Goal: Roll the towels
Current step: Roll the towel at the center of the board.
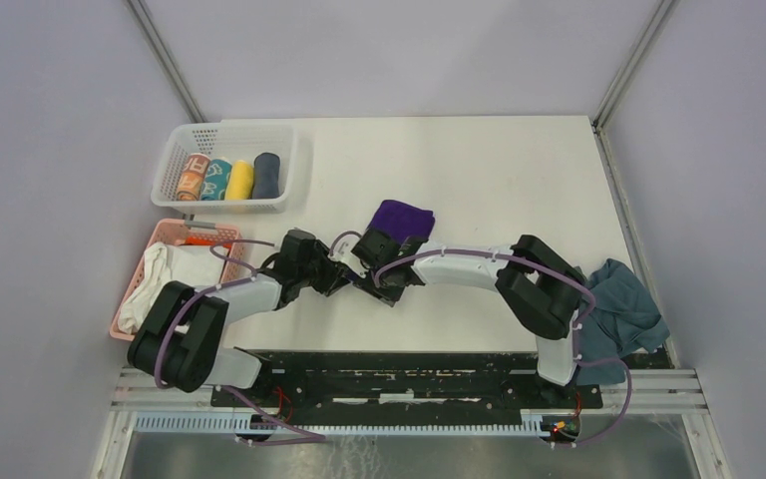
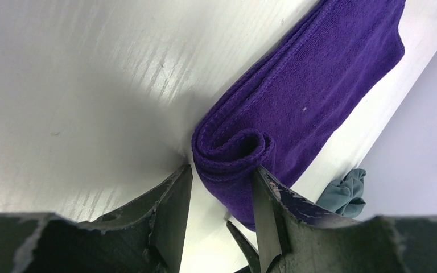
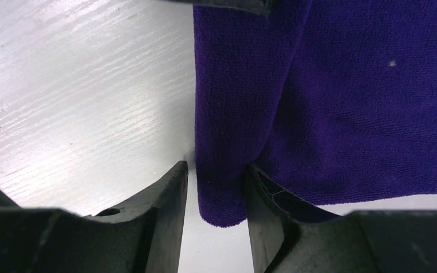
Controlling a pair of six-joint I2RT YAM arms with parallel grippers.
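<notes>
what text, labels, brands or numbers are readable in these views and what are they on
No text can be read in any view.
Orange roll and teal roll in the white basket: pale printed marks, too small to tell if they are letters.
Purple towel: no tag or label showing in either wrist view.

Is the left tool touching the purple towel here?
Touching. The left wrist view shows the rolled end of the purple towel wedged between the fingers of the left tool, one finger pressed into the roll.
</notes>
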